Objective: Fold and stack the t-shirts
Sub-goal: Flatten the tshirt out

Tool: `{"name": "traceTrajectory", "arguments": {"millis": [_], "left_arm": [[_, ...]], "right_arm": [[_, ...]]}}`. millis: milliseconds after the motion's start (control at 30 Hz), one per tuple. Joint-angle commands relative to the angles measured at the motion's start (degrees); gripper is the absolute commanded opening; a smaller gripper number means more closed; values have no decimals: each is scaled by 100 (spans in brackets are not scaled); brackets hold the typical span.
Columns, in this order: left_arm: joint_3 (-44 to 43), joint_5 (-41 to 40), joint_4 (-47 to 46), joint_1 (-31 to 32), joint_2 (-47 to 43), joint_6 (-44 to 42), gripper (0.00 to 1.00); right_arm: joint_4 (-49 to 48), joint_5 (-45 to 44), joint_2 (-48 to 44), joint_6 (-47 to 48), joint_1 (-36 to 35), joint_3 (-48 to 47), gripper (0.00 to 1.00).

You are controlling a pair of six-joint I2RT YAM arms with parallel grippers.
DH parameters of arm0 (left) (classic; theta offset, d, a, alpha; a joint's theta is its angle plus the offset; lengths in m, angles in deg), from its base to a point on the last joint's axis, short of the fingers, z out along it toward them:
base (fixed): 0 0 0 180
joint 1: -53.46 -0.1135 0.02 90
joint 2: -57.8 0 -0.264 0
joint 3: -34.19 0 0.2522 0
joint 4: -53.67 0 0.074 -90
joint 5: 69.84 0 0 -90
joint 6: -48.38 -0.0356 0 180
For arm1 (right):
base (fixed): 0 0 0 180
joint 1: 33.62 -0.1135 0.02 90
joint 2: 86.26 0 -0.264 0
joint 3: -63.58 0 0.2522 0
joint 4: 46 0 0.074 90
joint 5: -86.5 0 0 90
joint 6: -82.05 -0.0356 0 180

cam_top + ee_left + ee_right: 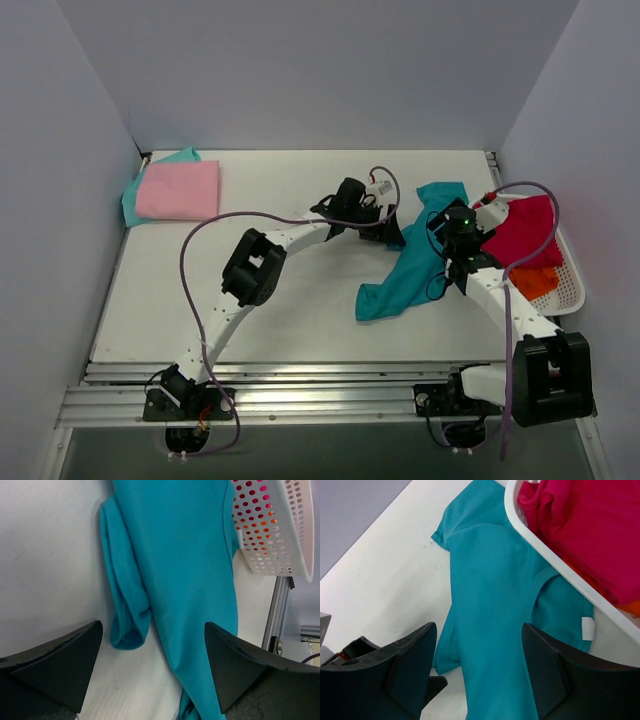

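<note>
I see the large teal t-shirt [406,275] bunched into a long, twisted strip right of centre in the top view. Its upper end is against the white basket [572,290] and the rest trails down-left across the counter [300,320]. My left gripper [152,667] is spread wide over it, with cloth showing between the fingers but none pinched. My right gripper [477,667] is also spread, over the collar end just beside the basket rim. The pink t-shirt [178,190] lies folded at upper left.

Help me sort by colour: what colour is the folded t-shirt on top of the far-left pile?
The folded cloth t-shirt is plain pink; top external view shows it best.
</note>
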Motion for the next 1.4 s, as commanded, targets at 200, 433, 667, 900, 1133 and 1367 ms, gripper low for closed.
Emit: {"name": "traceTrajectory", "arguments": {"millis": [200,433,667,900,1133,1367], "left_arm": [[-623,-210,305,159,492,46,72],[-729,-718,359,150,493,-42,4],[-457,-2166,1253,-87,-1262,-919,2],[545,-3836,1412,-263,-3962,-1738,2],[2459,-4429,553,-904,-5078,-1301,2],[2904,-4332,312,-1036,-5195,-1360,2]], "right_arm": [[-160,99,-298,18,199,145,64],[-195,204,-412,9,252,233,64],[-230,327,-491,18,261,320,63],[-292,415,-509,9,261,408,63],[-512,679,-334,-18,173,479,62],[-670,794,79,132,-704,216,61]]}}
